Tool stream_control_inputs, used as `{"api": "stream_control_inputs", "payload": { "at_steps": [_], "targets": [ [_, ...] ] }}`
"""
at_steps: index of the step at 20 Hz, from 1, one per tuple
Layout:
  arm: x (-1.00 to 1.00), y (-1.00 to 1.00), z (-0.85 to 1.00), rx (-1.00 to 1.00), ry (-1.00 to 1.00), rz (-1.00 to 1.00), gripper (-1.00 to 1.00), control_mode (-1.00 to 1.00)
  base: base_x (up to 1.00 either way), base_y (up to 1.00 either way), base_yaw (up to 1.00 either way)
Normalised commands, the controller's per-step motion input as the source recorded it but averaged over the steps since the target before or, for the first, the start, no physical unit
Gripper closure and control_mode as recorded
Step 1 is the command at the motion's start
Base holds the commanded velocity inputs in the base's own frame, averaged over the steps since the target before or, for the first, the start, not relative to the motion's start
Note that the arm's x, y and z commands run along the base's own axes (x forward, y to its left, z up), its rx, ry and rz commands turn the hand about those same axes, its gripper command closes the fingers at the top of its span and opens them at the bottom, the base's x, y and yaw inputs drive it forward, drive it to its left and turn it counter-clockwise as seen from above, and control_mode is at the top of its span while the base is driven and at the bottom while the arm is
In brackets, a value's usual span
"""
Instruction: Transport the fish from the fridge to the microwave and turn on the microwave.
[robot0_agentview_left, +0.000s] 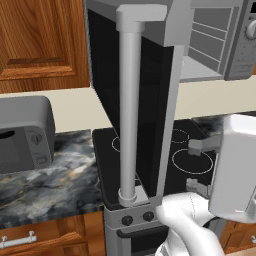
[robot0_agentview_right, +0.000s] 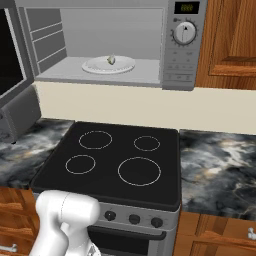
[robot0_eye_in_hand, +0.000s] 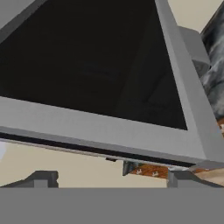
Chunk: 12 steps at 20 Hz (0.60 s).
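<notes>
The microwave (robot0_agentview_right: 182, 50) hangs above the stove with its door (robot0_agentview_left: 150, 100) swung wide open to the left. Its long grey bar handle (robot0_agentview_left: 129, 110) stands upright in the left base view. Inside, the small pale fish (robot0_agentview_right: 111, 59) lies on a round plate (robot0_agentview_right: 95, 66) on the microwave floor. My gripper (robot0_agentview_left: 198, 166) is open and empty, held over the stove just right of the open door's edge, fingers pointing at it. In the hand view the gripper (robot0_eye_in_hand: 113, 179) faces the door's black glass (robot0_eye_in_hand: 87, 65) close up. The fridge is out of view.
The black four-ring stove (robot0_agentview_right: 115, 155) sits below, flanked by dark marbled counters (robot0_agentview_right: 220, 170). A small rounded grey appliance (robot0_agentview_left: 25, 135) stands on the left counter. Wooden cabinets (robot0_agentview_left: 40, 40) flank the microwave. The control knob (robot0_agentview_right: 185, 33) is on the microwave's right panel.
</notes>
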Motion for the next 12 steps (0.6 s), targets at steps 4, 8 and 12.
{"api": "stream_control_inputs", "payload": {
  "at_steps": [4, 8, 12],
  "targets": [
    [-0.28, 0.25, 0.00, 0.00, 0.00, -0.03, -1.00, -1.00, 0.00, 0.00, 0.00],
    [-0.29, 0.22, 0.01, 0.01, 0.00, -0.02, -1.00, -1.00, 0.00, 0.00, 0.00],
    [-0.12, 0.17, 0.08, 0.00, 0.00, -0.02, -1.00, -1.00, 0.00, 0.00, 0.00]
  ]
}}
